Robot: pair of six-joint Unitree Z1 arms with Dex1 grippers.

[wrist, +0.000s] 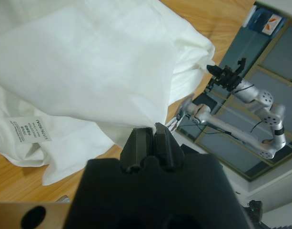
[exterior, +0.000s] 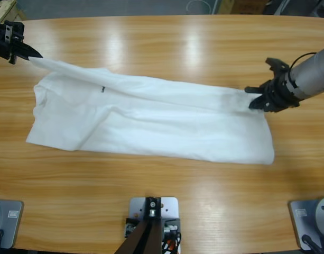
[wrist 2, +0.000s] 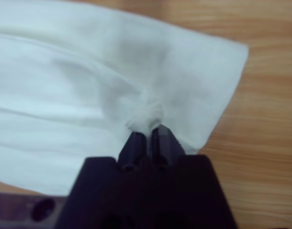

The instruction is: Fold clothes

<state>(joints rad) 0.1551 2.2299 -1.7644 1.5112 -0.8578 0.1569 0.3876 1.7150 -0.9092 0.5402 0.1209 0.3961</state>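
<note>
High view: fixed above the near edge of the table (exterior: 167, 201), looking down and slightly away; whole shirt (exterior: 151, 121) in frame, far table edge at top.

Left wrist view: very close behind the left gripper (wrist: 150, 131), tilted up. It looks along the shirt (wrist: 88, 62) toward the right end, past the table edge into the room, and takes in the other arm (wrist: 246, 102).

Right wrist view: very close behind the right gripper (wrist 2: 146, 131), facing down onto cloth (wrist 2: 88, 86) and tabletop (wrist 2: 265, 143).

Shared: high view shows both pinch points, left gripper (exterior: 37, 55) far left, right gripper (exterior: 251, 98) at right. Only the left wrist view looks along the shirt.
</note>
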